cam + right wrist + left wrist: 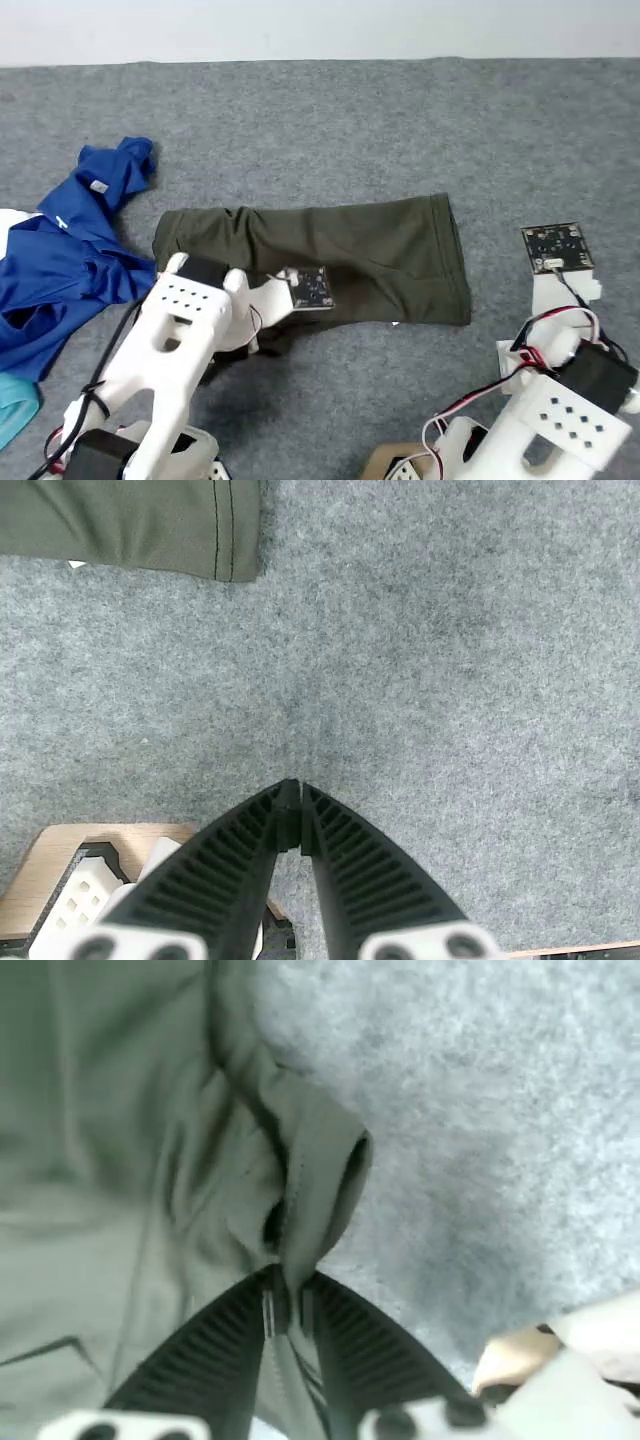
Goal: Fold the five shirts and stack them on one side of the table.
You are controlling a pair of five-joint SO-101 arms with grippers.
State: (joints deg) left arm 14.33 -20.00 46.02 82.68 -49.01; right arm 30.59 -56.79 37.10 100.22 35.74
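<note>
Because the olive shirt (pixel 340 250) lies as a long band across the middle of the table (pixel 300 110), its long axis running side to side in the high view, we judge that the coming fold turns on which arm has which end. Its hemmed end points toward the right arm's side. Its bunched, narrower end points toward the left arm and the heap of blue shirt (pixel 70 260).

At that bunched end, on the edge nearest the arms, we see the left gripper (pixel 285 1295) already on the cloth. Its jaws are pinched down on a raised ridge of olive fabric, which stands up in a small loop just past the fingertips. So the left arm is the nearer one, in contact and holding.

Farther out, the right gripper (pixel 295 795) hangs over bare grey carpet with its jaws pressed together on nothing. From its own camera, the shirt's hemmed corner (pixel 225 540) lies well ahead of the fingertips and a little to one side, apart from them.

We read it this way: the held end can be carried along the long axis toward the hem, while the right arm would have to open and close the gap before it could pin or lift that far corner.

Beyond the blue shirt, a teal cloth (pixel 15 410) shows at the table's near corner on the left arm's side.
</note>
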